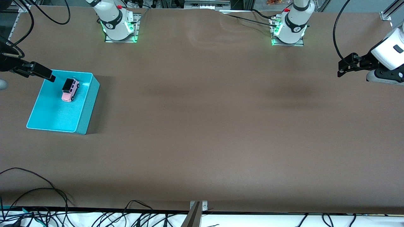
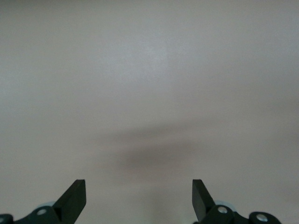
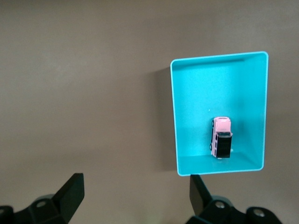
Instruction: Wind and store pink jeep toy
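A: Item one, the table [image 1: 202,126]?
B: A wide brown surface is spreading across the whole front view. Its edge nearest the front camera is running along the bottom, with loose black cables [image 1: 38,201] trailing over it at the right arm's end. The middle is lying open, giving broad room for movement.

A: Item two, the container?
B: A cyan bin [image 1: 85,118] is sitting at the right arm's end of the table, close to that end's edge. It is standing upright with plain walls and an open top. In the right wrist view the bin [image 3: 174,116] is showing its full rectangular rim.

A: Item three, the arms?
B: The left arm is waiting at its own end, wrist pointing down over bare table. The left claw [image 1: 340,70] is hanging there with its fingers spread apart and holding nothing; in the left wrist view the left claw [image 2: 139,198] is showing only table between its tips. The right arm is reaching in from the table's end, and the right claw [image 1: 52,77] is hovering over the bin's corner farthest from the front camera, fingers apart and empty.

A: Item four, the toy?
B: The pink jeep toy [image 1: 70,90] is resting on its wheels inside the bin, in the half farther from the front camera. In the right wrist view the pink jeep toy [image 3: 221,136] is lying apart from the right claw [image 3: 136,193], not touching it.
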`<state>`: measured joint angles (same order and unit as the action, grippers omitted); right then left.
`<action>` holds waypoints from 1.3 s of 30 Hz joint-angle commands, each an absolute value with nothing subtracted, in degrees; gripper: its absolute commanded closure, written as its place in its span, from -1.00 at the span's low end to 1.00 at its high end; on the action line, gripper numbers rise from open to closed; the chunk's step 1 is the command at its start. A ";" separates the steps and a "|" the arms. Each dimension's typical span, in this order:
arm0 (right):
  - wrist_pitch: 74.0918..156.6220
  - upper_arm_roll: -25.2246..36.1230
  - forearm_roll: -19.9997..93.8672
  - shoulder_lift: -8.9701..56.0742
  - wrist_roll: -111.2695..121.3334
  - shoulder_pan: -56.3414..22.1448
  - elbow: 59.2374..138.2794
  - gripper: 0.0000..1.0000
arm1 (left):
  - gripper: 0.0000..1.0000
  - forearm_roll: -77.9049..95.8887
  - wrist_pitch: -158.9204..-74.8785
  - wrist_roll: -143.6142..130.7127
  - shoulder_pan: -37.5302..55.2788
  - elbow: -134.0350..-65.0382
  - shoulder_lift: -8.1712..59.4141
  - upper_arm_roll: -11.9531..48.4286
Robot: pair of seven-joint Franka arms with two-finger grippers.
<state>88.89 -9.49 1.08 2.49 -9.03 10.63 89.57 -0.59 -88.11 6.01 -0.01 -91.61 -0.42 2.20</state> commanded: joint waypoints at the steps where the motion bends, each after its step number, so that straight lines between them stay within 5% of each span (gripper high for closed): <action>1: 89.82 -1.60 0.35 2.99 -6.33 3.27 89.12 -1.00 | -1.00 0.26 -86.84 7.38 -0.26 -90.00 0.18 2.11; 39: 89.12 -0.88 1.23 3.25 -5.80 2.46 88.95 -1.00 | -1.00 0.26 -86.92 7.47 -0.26 -90.00 0.18 2.11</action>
